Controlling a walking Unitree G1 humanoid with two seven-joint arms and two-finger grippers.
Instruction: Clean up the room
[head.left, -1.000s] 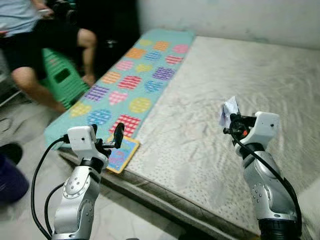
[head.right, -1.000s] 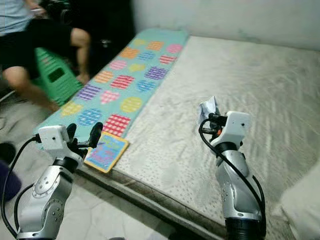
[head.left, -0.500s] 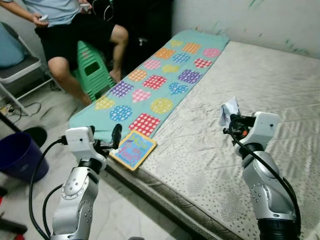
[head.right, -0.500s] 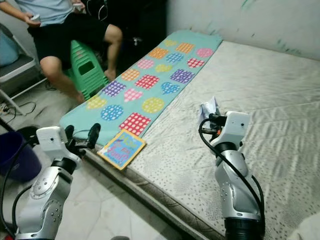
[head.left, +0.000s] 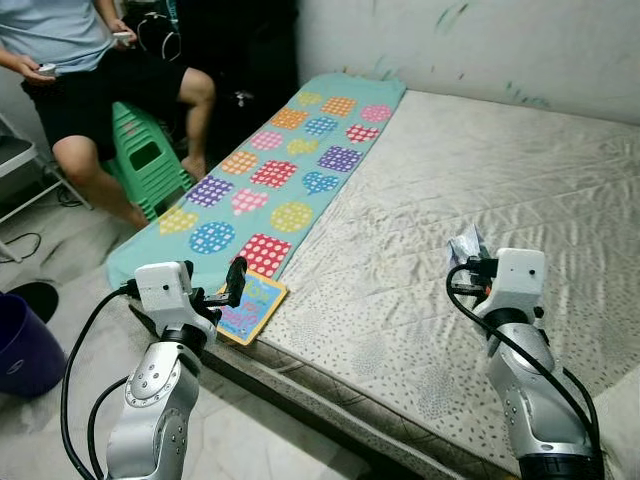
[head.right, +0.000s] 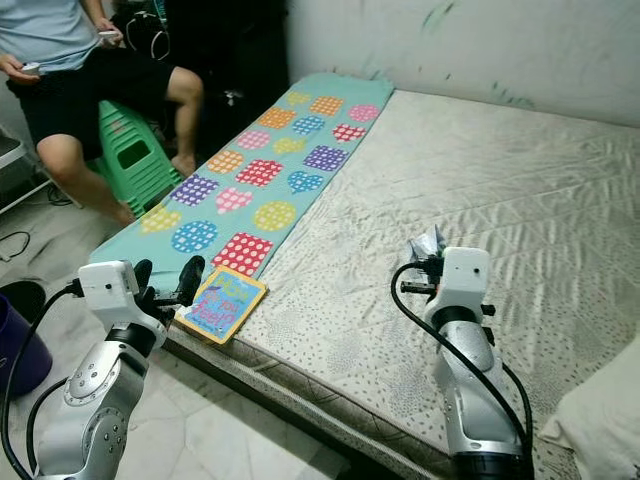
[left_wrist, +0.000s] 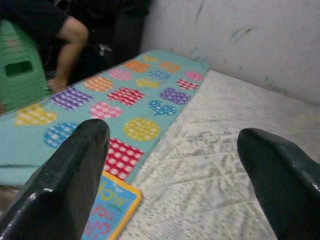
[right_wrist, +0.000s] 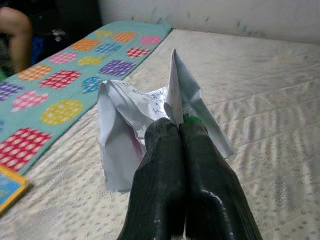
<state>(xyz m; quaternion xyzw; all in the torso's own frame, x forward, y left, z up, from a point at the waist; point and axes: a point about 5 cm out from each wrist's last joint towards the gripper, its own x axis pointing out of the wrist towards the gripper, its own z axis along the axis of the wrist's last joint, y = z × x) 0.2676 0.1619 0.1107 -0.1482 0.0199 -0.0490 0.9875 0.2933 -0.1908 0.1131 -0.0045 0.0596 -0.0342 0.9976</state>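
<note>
Camera has swung; right gripper (right_wrist: 175, 130) still pinches paper (right_wrist: 125, 125) over bed (head.left: 500, 180). Left gripper (head.left: 236, 280) spread, book (head.left: 248, 306) below and ahead. Carrying step; next, find a bin.

We see a crumpled white paper scrap (right_wrist: 130, 125) with small printed text, pinched between the closed fingers of our right gripper (right_wrist: 179, 125) and held upright above the mattress (head.left: 480, 180). A colourful picture book (head.left: 248, 307) lies flat at the mattress edge, just beside the end of the teal patterned mat (head.left: 290, 165)
</note>
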